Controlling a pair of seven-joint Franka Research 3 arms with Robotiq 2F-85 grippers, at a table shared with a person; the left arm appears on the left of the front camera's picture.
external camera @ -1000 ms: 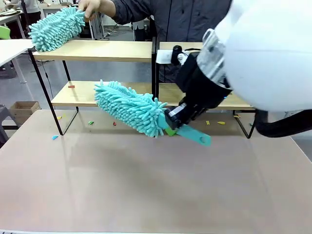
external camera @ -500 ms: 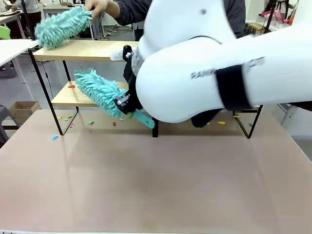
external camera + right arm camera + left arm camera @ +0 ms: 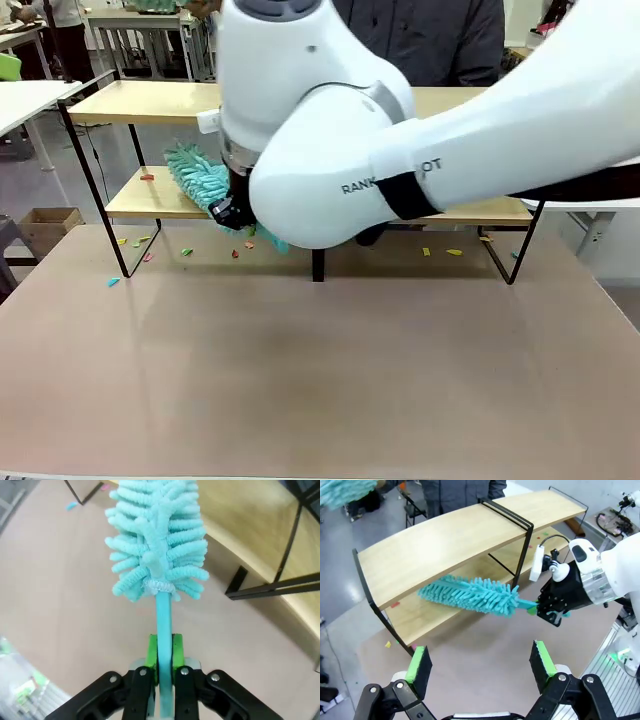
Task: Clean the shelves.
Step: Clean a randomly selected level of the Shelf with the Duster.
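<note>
The shelves (image 3: 170, 102) stand across the far side of the tabletop (image 3: 320, 380), two tiers of light boards on a black frame, and you're working the left half. The teal microfibre duster (image 3: 470, 594) reaches in between the tiers there. Its fluffy head lies over the lower left board, tip toward the left end. Its handle comes out over the front edge, just left of the central upright (image 3: 520, 550). Whether the fibres actually press on the wood can't be told from here.

To do this pass well, drop the head until the strands flatten on the board. Then drag it lengthwise toward the open left end, where a small red scrap (image 3: 147, 178) sits just past the tip. Keep your wrist low enough to clear the upper board, and don't swing the handle into the upright. More coloured scraps (image 3: 113, 282) lie on the tabletop below the front edge, so expect debris to land there.

Your right gripper (image 3: 165, 650) is clamped hard on the duster's flat handle, green pads on either side. Your left gripper (image 3: 480, 662) hangs above the tabletop in front of the shelves, jaws spread, holding nothing.
</note>
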